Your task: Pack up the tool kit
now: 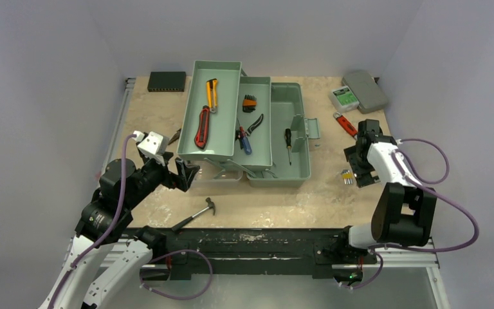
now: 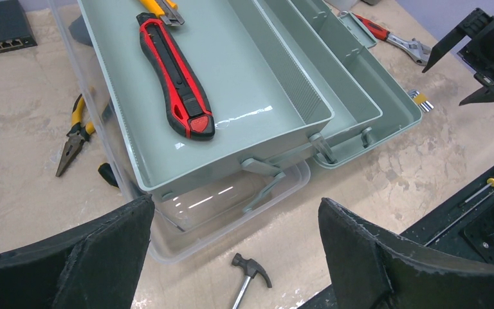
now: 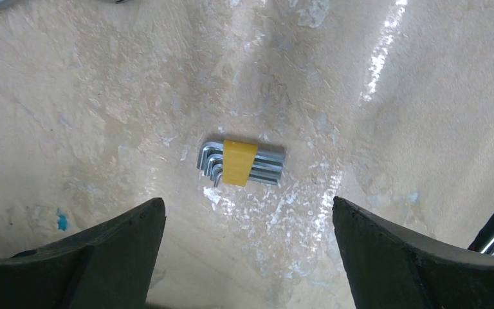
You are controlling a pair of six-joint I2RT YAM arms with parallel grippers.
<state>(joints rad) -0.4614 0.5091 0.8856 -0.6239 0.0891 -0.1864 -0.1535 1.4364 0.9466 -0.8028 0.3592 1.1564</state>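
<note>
The sage-green toolbox [image 1: 296,138] stands open mid-table with its trays folded out to the left. The top tray [image 1: 222,84] holds a red knife [image 1: 202,127] and a yellow knife [image 1: 211,94]. The second tray holds pliers [image 1: 252,125] and a hex-key holder [image 1: 249,103]; a screwdriver [image 1: 288,145] lies in the box. My left gripper [image 1: 190,174] is open and empty at the tray's near-left corner, above a small hammer [image 2: 251,273]. My right gripper [image 1: 354,168] is open and empty, just over a bundle of hex keys [image 3: 240,163] with a yellow band.
Yellow-handled pliers [image 2: 74,136] lie left of the toolbox. A red wrench [image 1: 345,124], a small green-labelled case [image 1: 344,98] and a flat grey case [image 1: 365,91] sit at the back right. A black box [image 1: 166,81] is at the back left. The translucent lid [image 2: 225,212] lies under the trays.
</note>
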